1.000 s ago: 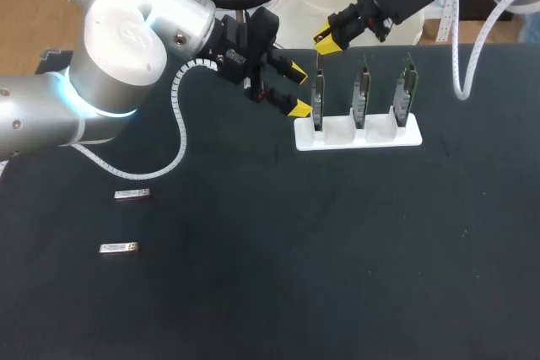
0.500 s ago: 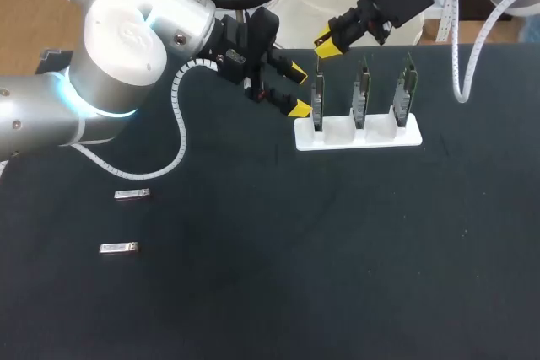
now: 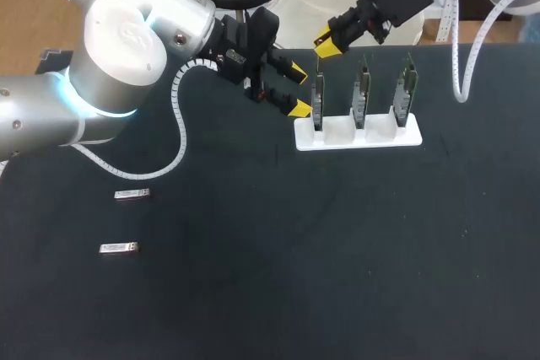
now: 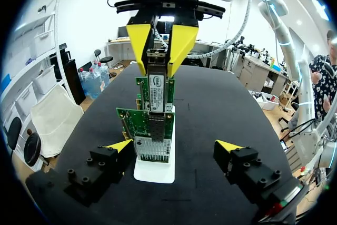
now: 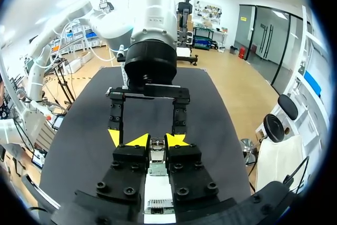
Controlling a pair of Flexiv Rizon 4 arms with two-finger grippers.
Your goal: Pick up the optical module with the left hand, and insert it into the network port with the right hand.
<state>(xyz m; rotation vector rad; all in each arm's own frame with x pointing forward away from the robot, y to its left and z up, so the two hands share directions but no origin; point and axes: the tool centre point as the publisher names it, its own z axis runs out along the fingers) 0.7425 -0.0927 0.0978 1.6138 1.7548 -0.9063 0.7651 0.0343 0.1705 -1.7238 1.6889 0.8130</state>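
Right gripper [image 3: 327, 40] is clamping the optical module [image 4: 156, 89] between its yellow fingertips and holding it upright over the leftmost circuit board [image 3: 318, 99]. This is one of three boards standing on edge in a white stand [image 3: 375, 137] on the black table [image 3: 337, 259]. The module's lower end is reaching the top edge of that board, though whether it is sitting inside the network port cannot be told. Left gripper [image 3: 296, 91] is hovering just beside the same end of the stand. Its fingers are spread apart and gripping nothing, with the row of boards lying ahead of the gap between them. A loose module [image 3: 132, 195] and a second loose module [image 3: 118, 248] are lying flat on the table's left side, well apart from the stand and from both grippers.
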